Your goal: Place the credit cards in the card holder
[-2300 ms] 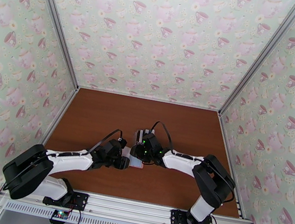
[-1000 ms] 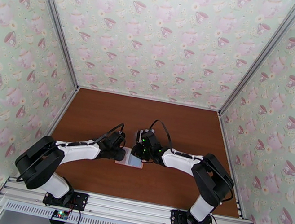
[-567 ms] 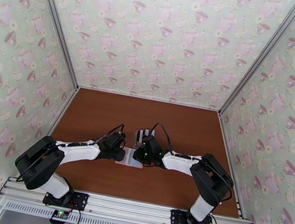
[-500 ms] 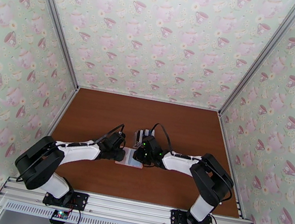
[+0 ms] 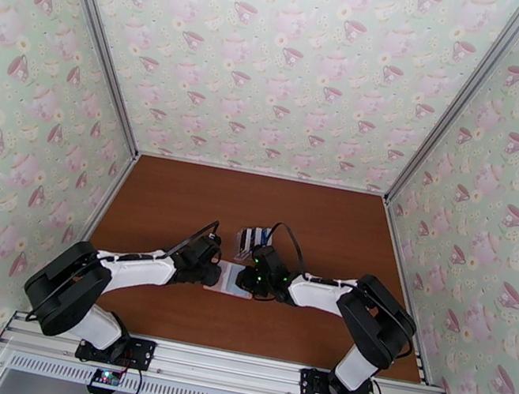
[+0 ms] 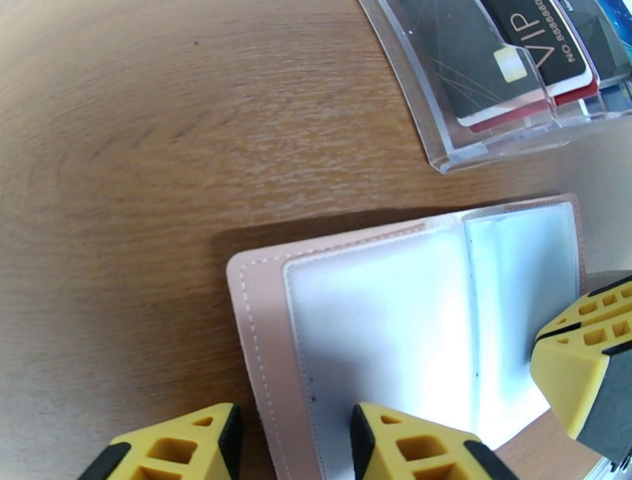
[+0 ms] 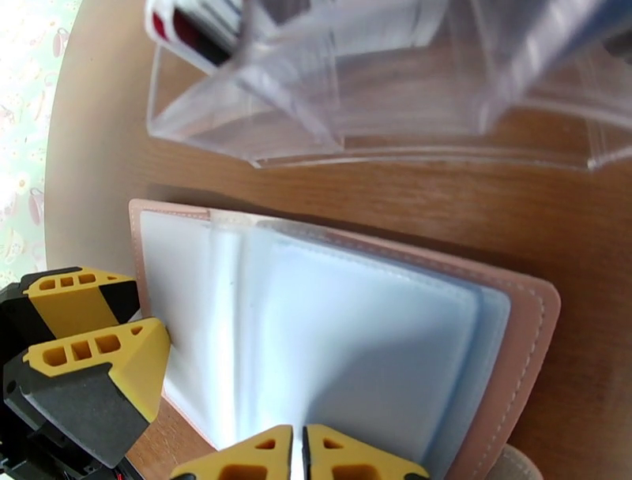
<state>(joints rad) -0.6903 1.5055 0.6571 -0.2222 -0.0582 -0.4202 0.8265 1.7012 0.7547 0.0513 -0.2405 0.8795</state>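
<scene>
Pink card holder (image 7: 528, 331), open, pale pockets

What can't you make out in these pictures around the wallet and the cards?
Top view: card holder mostly hidden under left tool and right tool.
Left wrist: credit cards cut off by the top edge; glare washes out the pockets.
Right wrist: clear rack blurred, cut off at top.

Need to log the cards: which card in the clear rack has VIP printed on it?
The black card standing first in the clear rack, the one with the gold chip; it alone shows white VIP lettering.
</scene>
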